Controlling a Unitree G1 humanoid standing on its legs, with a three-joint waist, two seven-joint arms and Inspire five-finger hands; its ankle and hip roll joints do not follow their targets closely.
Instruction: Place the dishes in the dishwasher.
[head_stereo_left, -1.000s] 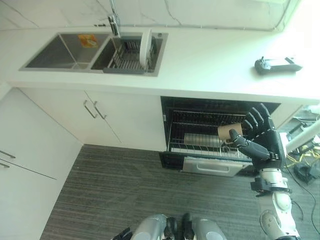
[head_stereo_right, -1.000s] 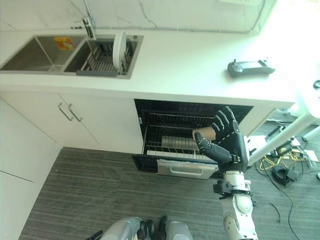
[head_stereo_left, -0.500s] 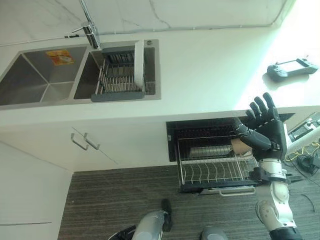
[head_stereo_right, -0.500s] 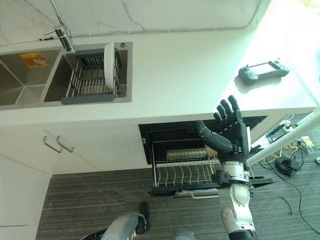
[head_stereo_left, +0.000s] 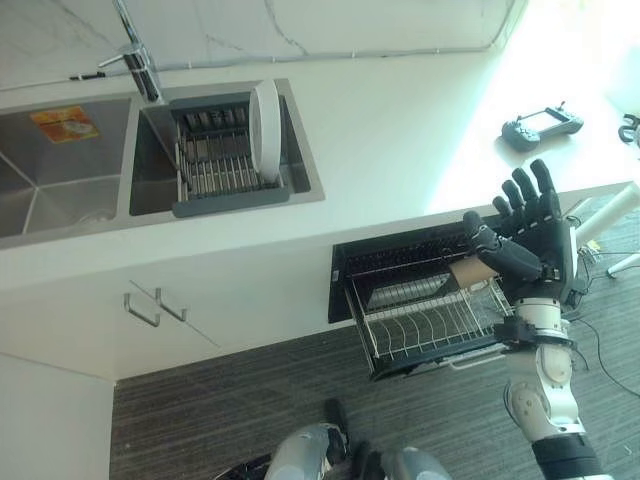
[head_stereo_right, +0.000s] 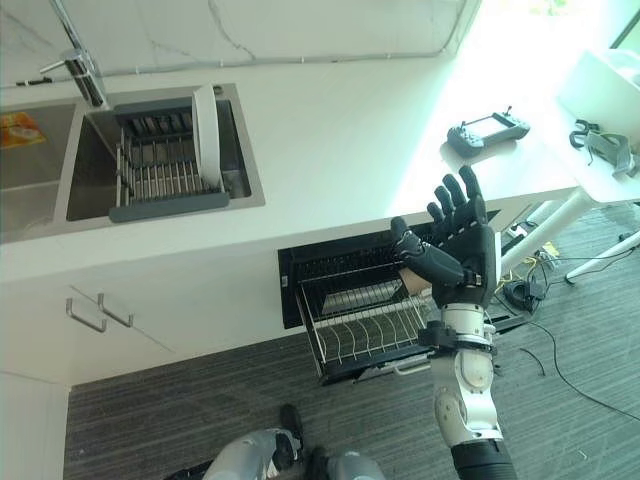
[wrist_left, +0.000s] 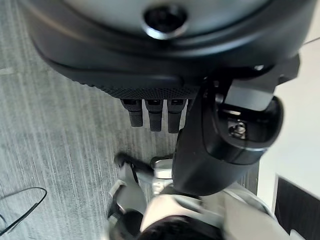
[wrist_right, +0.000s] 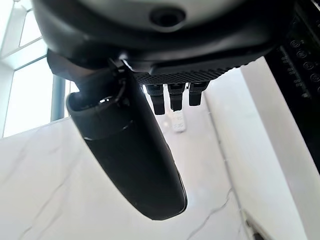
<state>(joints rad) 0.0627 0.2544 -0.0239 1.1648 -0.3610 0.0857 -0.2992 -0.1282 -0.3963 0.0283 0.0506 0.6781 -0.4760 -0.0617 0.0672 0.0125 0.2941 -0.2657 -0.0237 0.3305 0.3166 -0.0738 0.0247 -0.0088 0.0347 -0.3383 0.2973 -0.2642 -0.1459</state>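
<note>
Left eye view: the right hand (head_stereo_left: 530, 240) is raised in front of the open dishwasher (head_stereo_left: 400, 280), fingers straight and spread, thumb out, holding nothing. Just behind its thumb a tan cup (head_stereo_left: 468, 272) sits at the right end of the pulled-out dishwasher rack (head_stereo_left: 425, 325). A white plate (head_stereo_left: 266, 119) stands on edge in the grey drying rack (head_stereo_left: 222, 165) inside the sink (head_stereo_left: 60, 170), well apart from the dishwasher, up on the desk (head_stereo_left: 400, 130) and to its left. A dark controller (head_stereo_left: 541, 126) lies on the desk beyond the dishwasher.

Right eye view: the same layout; the plate (head_stereo_right: 206, 123) stands upright with its edge toward the robot, its long axis vertical, its faces turned sideways.

Left wrist view: the left hand (wrist_left: 210, 145) hangs low over the grey floor (wrist_left: 55, 130), fingers straight and relaxed, empty.

Right wrist view: the right hand's fingers (wrist_right: 172, 97) are extended, the thumb apart from them, with the pale wall past them.

The plate looks to be the dish left to load. It lies far to the left of the raised right hand, but the right hand is probably still the nearer one for a reach into the sink.
</note>
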